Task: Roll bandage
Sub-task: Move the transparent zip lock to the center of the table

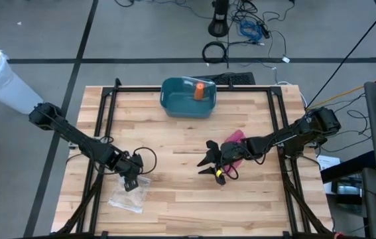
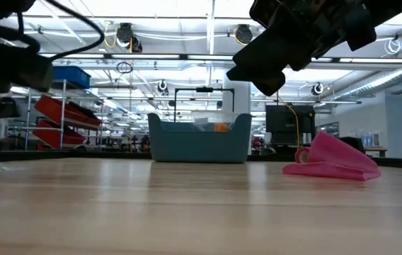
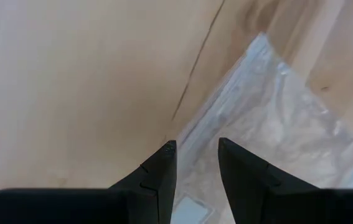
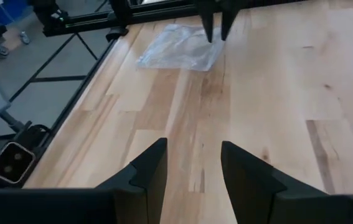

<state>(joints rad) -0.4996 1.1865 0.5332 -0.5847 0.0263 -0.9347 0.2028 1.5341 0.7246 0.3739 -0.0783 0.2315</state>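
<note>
A pink bandage (image 1: 235, 141) lies crumpled on the table right of centre, partly under my right arm; in the low view (image 2: 335, 159) it rests on the tabletop. My right gripper (image 1: 207, 162) is open and empty, held above the table just left of the bandage, and it also shows in its own wrist view (image 4: 192, 149). My left gripper (image 1: 132, 182) is open with a narrow gap, pointing down at the far edge of a clear plastic bag (image 1: 129, 197) that lies flat at the near left. The bag also shows in the left wrist view (image 3: 276, 124). My left gripper (image 3: 195, 146) points down with its fingers on either side of the bag's edge (image 3: 188, 127), near a corner. I cannot tell whether the fingertips (image 4: 208, 36) touch the bag. The bag lies flat on the table.
A teal bin (image 1: 188, 97) holding an orange object (image 1: 199, 91) stands at the far middle of the table. A black frame (image 1: 108, 119) runs along the table's left, right and far sides. Bare wood lies between the two grippers.
</note>
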